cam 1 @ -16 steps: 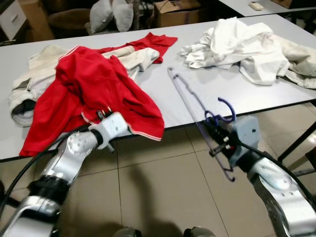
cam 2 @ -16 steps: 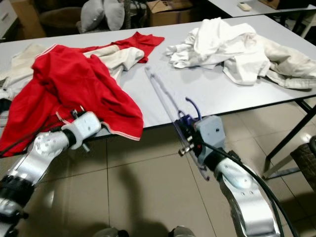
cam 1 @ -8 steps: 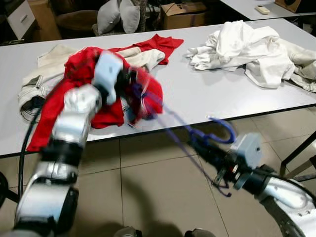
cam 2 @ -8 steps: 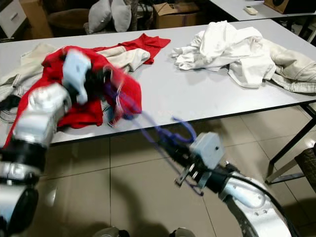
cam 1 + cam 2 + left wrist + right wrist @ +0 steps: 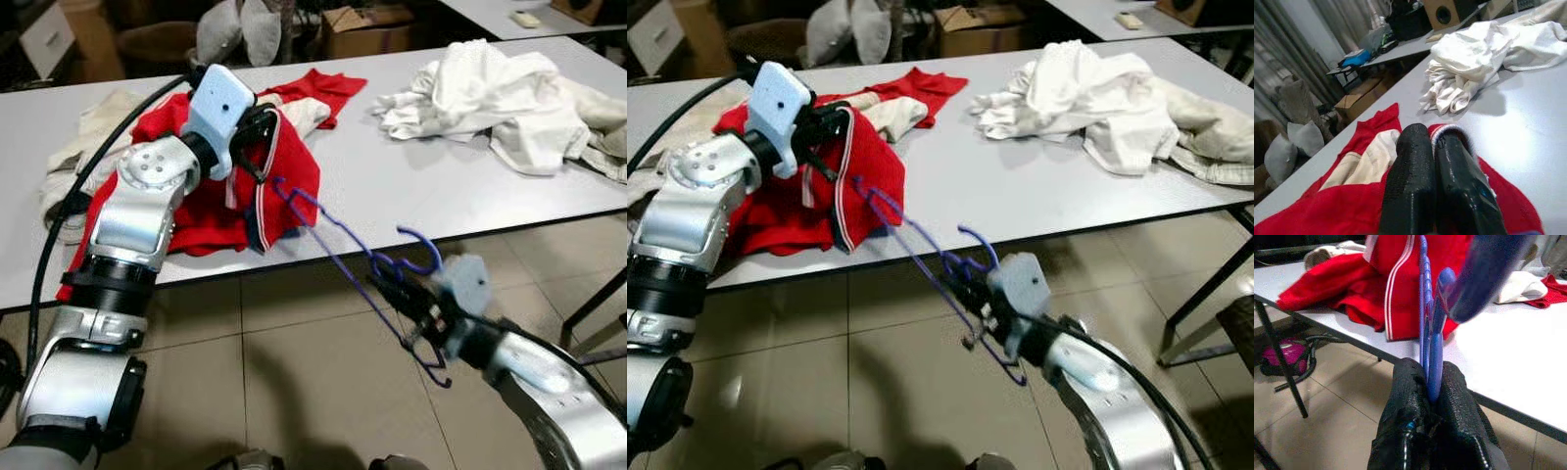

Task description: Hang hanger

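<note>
- Right end effector [image 5: 397, 294] clamped on the blue hanger [image 5: 333, 245] near its hook, off the tabletop's [image 5: 411, 186] front edge, over the floor; grip by the neck likely keeps the long arm free to poke forward.
- Hanger arm reaches up toward the red shirt [image 5: 211, 191], tip at the lifted fabric by the front edge.
- Left end effector [image 5: 828, 122] pinched on the red shirt's white-striped edge, raised above the tabletop; probably holding it open so the hanger can go in.
- Rest of the shirt is heaped near the tabletop's left front.
- White clothes pile [image 5: 500, 93] toward the far right corner, well apart.
- Judgement: hanger-into-shirt step under way, not yet seated.
</note>
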`<state>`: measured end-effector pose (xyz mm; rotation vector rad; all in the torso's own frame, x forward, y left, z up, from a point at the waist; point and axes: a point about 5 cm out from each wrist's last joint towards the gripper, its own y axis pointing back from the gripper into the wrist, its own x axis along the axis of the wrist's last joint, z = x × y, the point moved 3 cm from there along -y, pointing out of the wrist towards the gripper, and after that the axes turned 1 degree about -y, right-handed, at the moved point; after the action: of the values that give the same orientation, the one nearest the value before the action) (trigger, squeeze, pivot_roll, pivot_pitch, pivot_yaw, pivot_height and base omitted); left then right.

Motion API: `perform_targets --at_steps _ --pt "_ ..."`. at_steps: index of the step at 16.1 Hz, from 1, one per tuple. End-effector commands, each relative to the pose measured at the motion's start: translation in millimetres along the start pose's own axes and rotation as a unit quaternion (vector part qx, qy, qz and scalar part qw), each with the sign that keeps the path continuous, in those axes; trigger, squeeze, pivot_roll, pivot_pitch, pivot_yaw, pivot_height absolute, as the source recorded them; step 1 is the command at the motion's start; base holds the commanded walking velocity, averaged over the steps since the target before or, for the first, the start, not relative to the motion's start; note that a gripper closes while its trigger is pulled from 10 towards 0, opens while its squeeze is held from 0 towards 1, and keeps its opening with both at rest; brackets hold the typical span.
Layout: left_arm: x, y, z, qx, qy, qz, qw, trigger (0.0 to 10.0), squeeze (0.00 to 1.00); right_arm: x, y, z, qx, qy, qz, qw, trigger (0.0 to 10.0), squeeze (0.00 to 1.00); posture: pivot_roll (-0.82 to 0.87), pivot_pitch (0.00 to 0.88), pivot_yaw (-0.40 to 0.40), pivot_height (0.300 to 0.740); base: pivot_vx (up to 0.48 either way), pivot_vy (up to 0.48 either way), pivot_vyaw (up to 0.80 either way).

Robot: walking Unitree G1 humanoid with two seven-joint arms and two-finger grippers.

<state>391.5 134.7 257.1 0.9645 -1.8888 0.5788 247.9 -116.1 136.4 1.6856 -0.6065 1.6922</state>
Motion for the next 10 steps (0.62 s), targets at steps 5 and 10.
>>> perform_targets --at_steps 5,10 --pt "-3 5.9 5.9 -0.016 -0.036 -0.026 0.999 0.0 0.00 7 -10.4 -2.9 0.033 0.008 0.009 0.999 10.0 0.00 -0.14 0.032 0.060 0.740 0.000 0.000 0.00" --pt "-9 5.0 0.2 0.015 -0.054 -0.042 0.998 0.0 0.00 10 2.7 -14.5 0.106 0.002 -0.002 0.994 10.0 0.00 -0.15 0.036 0.058 0.740 0.000 0.000 0.00"
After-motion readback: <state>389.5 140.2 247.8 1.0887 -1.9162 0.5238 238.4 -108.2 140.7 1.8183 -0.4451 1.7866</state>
